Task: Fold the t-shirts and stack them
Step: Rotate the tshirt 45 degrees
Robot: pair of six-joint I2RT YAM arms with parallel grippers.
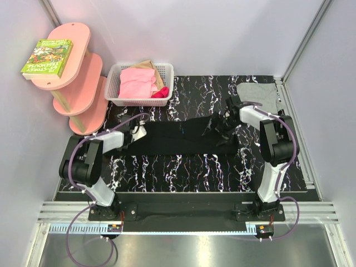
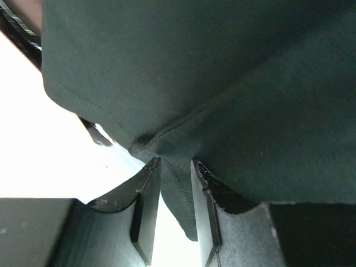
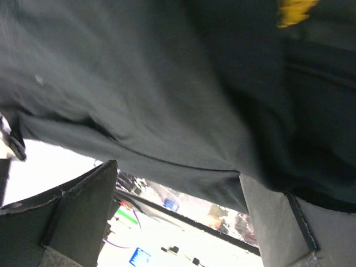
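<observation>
Black t-shirt (image 1: 178, 136) stretched long across marbled table (image 1: 167, 172); L gripper (image 2: 175, 167) pinches a hem fold, R gripper (image 3: 178, 172) jaws wide, cloth draped across.

Basket (image 1: 113, 83) behind shirt (image 1: 178, 136), shelf (image 1: 78, 72) left
</observation>
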